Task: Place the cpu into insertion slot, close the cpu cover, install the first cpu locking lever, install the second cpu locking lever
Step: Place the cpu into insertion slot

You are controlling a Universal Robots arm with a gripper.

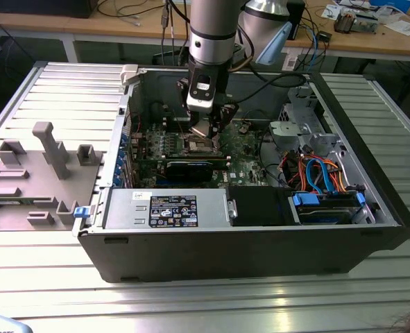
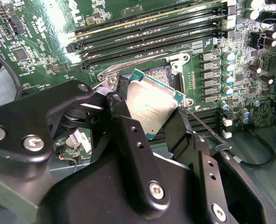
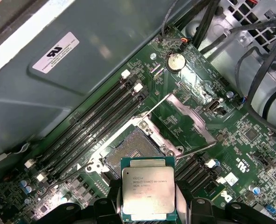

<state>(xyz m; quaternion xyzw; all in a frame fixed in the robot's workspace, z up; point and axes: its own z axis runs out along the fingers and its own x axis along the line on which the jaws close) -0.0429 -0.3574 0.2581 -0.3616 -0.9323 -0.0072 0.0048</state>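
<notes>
Exterior view, from its left: grey fixture plate (image 1: 38, 166) is lying beside the open PC case (image 1: 246, 257), well apart from the work. The arm is being held down inside the case, over the green board. The cpu (image 2: 152, 103) is being gripped by two opposite edges in the gripper (image 2: 149, 109), fingers closed just to chip width, so top and underside are left untouched. The chip is being held just above the insertion slot (image 3: 132, 153), partly overlapping it and not seated. The cpu cover (image 3: 187, 122) is lying swung open off the slot, so the way down is judged free. Side room is judged tight: memory slots (image 3: 95, 121) are running just beside one socket edge, with a thin lever wire (image 2: 208, 128) near the other. The cable bundle (image 1: 315, 173), toward the exterior view's right, is well apart.
</notes>
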